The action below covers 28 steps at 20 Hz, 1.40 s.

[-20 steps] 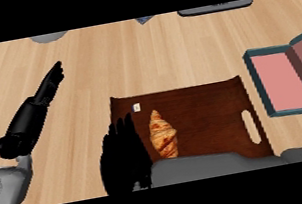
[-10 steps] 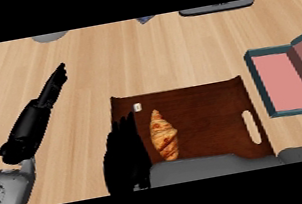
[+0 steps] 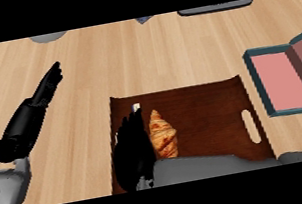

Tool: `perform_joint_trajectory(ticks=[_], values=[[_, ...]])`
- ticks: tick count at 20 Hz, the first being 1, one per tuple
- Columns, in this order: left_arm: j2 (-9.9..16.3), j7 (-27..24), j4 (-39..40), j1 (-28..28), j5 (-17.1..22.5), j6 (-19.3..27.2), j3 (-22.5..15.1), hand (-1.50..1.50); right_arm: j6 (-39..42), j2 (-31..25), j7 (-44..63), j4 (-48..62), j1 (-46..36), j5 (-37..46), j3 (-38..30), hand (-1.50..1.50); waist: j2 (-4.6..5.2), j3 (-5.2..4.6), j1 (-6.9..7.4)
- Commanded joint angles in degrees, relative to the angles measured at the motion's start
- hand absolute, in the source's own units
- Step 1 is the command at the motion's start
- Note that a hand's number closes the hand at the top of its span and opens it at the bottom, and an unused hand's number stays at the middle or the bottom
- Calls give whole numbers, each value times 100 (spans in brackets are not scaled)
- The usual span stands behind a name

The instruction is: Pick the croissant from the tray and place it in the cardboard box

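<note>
**Croissant not yet lifted; box waits open at the right**

Left hand (image 3: pixel 45 88): black, fingers straight and together, pointing up and away over the pale wooden desk (image 3: pixel 138 55). Holds nothing. Its grey forearm comes in from the lower left corner; the hand lies well apart from the tray. Reads as resting.

Centre: dark brown rectangular tray with a slot handle (image 3: pixel 214 103) lies flat on the desk. The golden-brown flaky croissant (image 3: pixel 163 135) lies on the tray's left half, long axis running away from the robot. A small white object sits just beyond its far tip; too small to identify.

Right hand (image 3: pixel 134 150): black, comes down over the tray's left side, its grey forearm entering along the lower edge. Fingers hang spread along the croissant's left flank, touching or just beside it; no thumb or finger visibly wraps round it. Judged open, nothing held.

Right: teal-edged cardboard box with pink inside (image 3: pixel 285 80), lid swung up and open, sits on the desk just beside the tray's right edge. Nothing shows inside it.

Progress, by judgement: early. Hand is at the croissant; closing, lifting, carrying right and setting down in the box all remain.
</note>
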Motion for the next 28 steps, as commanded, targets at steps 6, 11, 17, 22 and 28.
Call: perform_joint_trajectory(ticks=[6, 11, 17, 22, 28], values=[[11, -183, -125, 261, 28, -324, 320, 0, -35, 100, -41, 477, 415, 622, -232, -150, 7, 2, -5], [-142, -57, -52, 93, -234, -237, 254, 0, -322, 101, -94, 941, 401, 696, -166, -150, 14, 3, 41], [-356, -47, 166, -91, -412, -233, 266, 0, -134, 101, 27, 942, 406, 953, -266, -150, 15, 2, 9], [-421, -147, 6, 244, -428, -407, 384, 0, 64, 102, -550, 960, 921, 1589, -686, -150, 6, 3, -54], [-510, 276, -119, -119, -428, -446, 517, 0, -550, -324, -2125, 1222, 872, 2134, -387, 150, 15, 5, -35]])
